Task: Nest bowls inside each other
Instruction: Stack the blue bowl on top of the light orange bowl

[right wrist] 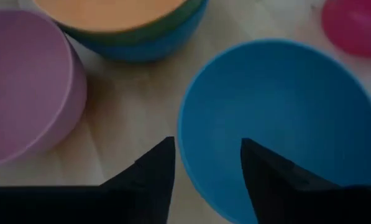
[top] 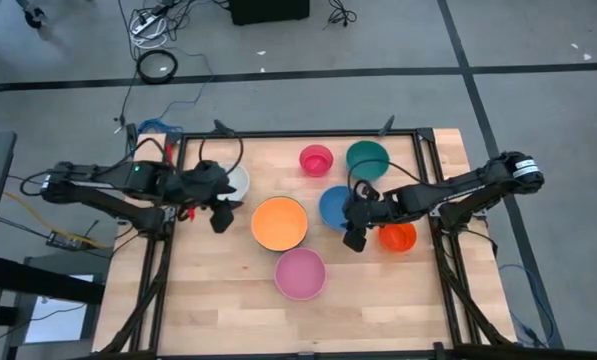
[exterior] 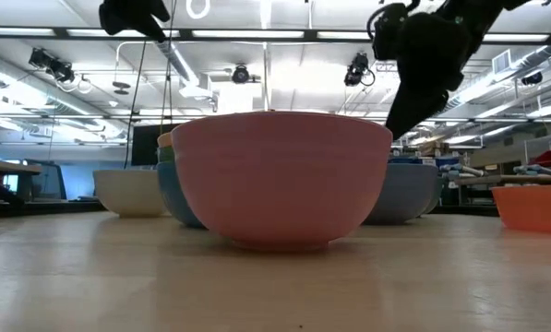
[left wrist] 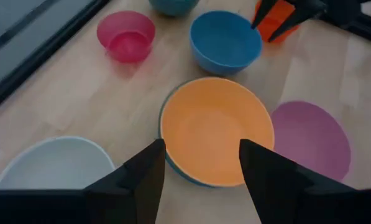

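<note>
An orange bowl [top: 279,222] sits nested in a green bowl inside a blue one [right wrist: 135,46] at mid-table. My left gripper [left wrist: 201,163] hangs open high up to the left of the stack, by the white bowl [top: 238,181]. A second blue bowl [right wrist: 278,118] stands on the table right of the stack. My right gripper [right wrist: 205,163] is open above that bowl's rim, one finger over the inside and one over the outside, clear of it in the low view [exterior: 397,124]. A large pink bowl [top: 300,274], a small pink bowl [top: 316,159], a green bowl [top: 367,157] and a small orange-red bowl [top: 399,238] stand apart.
The bowls all stand upright on the wooden tabletop [top: 218,300], which is bare along its near edge and at its near left. A black frame rail [top: 308,134] runs along the far edge, and dark posts flank both sides.
</note>
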